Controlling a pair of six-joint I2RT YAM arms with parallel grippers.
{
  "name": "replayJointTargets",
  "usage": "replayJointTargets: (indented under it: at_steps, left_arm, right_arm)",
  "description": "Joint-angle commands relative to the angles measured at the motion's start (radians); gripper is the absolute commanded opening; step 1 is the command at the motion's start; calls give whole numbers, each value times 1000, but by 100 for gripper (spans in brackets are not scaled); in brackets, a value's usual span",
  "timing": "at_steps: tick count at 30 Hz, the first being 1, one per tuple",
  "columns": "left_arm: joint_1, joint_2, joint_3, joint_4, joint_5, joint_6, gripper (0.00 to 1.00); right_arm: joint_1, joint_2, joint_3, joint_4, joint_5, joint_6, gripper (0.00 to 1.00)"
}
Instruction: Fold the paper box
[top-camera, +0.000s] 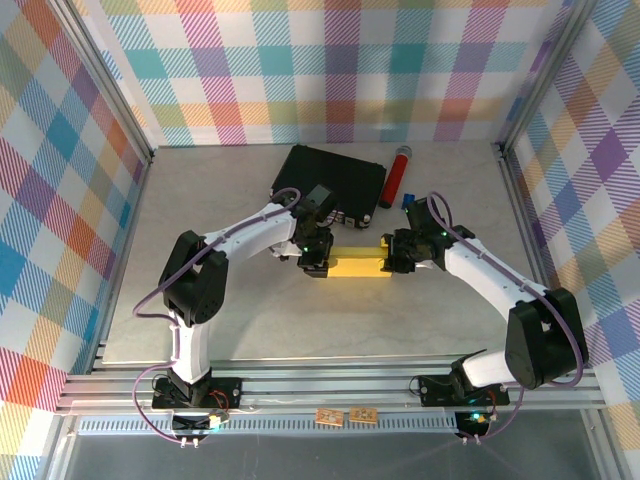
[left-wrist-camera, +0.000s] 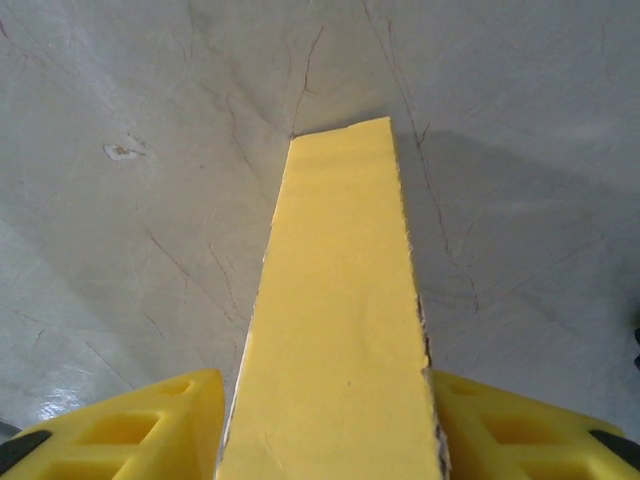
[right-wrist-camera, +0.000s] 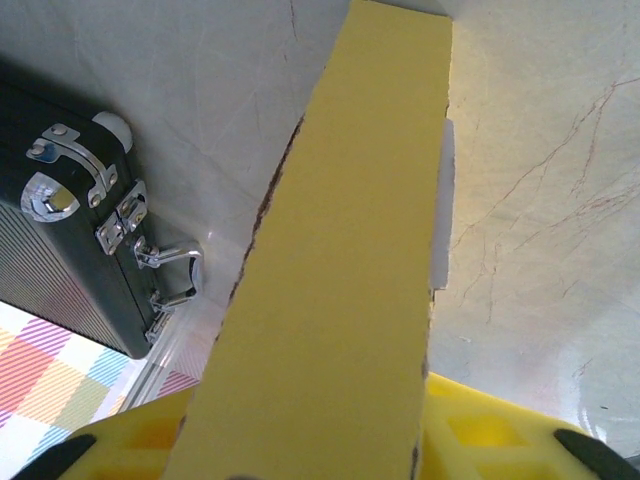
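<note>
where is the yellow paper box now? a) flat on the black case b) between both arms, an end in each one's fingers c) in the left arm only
b: the paper box bridges the arms, one end between the left fingers, the other between the right fingers.

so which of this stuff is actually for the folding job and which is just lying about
In the job: yellow thin cardboard paper box; left gripper; right gripper.
Lying about: black rectangular hard case; red cylinder with pink cap; small blue object.

Bright even light, soft shadow beside the paper box (left-wrist-camera: 340, 330), foreground blurred
</note>
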Motion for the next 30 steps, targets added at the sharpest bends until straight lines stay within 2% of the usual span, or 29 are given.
replayJointTargets:
  at_steps: [1, 5, 9, 13, 15, 18, 22, 27, 30]
  left_arm:
    - [5, 8, 22, -81, 15, -292, 49]
    - [8, 10, 26, -95, 11, -290, 48]
    - [26, 7, 34, -116, 14, -281, 48]
    - [50, 12, 59, -163, 22, -243, 48]
    - [54, 14, 64, -171, 29, -232, 48]
    - [55, 15, 66, -176, 35, -228, 48]
    - [55, 17, 83, -196, 25, -219, 48]
    - [54, 28, 92, -203, 28, -201, 47]
    - [54, 30, 83, -196, 28, -200, 46]
  right_arm:
    - [6, 43, -34, -67, 1, 32, 44]
    - [-6, 25, 8, -96, 13, -66, 61]
    - [-45, -37, 104, -211, 54, -323, 81]
    - [-91, -135, 150, -256, 68, -633, 87]
    - [-102, -183, 151, -241, 56, -823, 85]
    - [-101, -231, 142, -227, -9, -1152, 73]
    - [-101, -276, 105, -266, -53, -1454, 61]
    - [-101, -301, 57, -299, -8, -1624, 48]
    - [-101, -290, 51, -302, 31, -1675, 47]
